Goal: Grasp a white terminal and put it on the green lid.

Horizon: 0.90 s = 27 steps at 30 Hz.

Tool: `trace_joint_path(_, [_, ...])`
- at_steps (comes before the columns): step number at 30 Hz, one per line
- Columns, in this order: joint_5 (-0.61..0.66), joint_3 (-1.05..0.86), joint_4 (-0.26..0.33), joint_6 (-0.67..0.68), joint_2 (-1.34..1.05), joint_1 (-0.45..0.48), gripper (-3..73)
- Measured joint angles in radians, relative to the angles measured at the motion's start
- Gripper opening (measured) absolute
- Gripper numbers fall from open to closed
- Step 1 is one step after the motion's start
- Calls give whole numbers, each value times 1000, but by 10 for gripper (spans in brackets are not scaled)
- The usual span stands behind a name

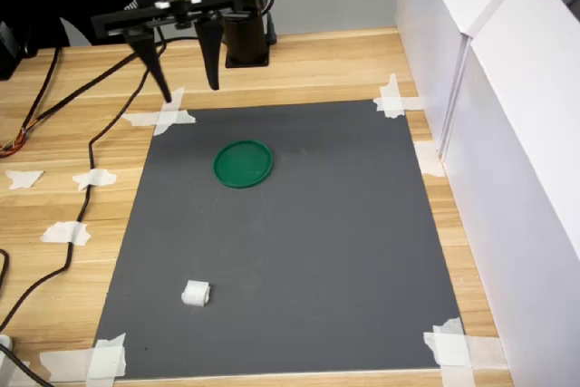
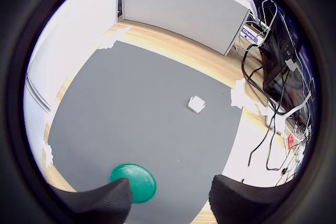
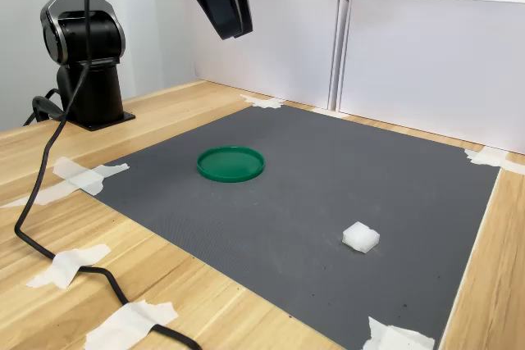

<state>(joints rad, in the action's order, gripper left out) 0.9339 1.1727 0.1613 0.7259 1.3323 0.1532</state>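
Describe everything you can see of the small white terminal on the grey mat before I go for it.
The small white plastic terminal is a stubby, blocky piece, matt and slightly translucent in the second exterior view. It lies alone on the dark grey mat, near the mat's lower left corner in the first exterior view, well apart from the flat round green plastic lid. Only the mat touches it. The wrist view shows it too. Finer details are too small to tell.

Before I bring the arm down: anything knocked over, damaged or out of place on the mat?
Nothing stands out. The white terminal lies alone on the grey mat, well apart from the green lid, which sits flat and empty. The pincer hangs open above the mat's far edge, holding nothing. Tape holds the mat's corners down.
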Motion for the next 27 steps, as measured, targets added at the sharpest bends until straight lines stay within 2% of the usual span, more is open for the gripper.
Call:
trace_joint_path(4, [60, 137, 1, 10, 93, 3, 702])
trace_joint_path(11, [71, 261, -31, 14, 222, 3, 703])
trace_joint_path(21, [101, 445, -34, 40, 425, 5, 697])
trace_joint_path(27, [158, 523, 27, 106, 519, 5, 683])
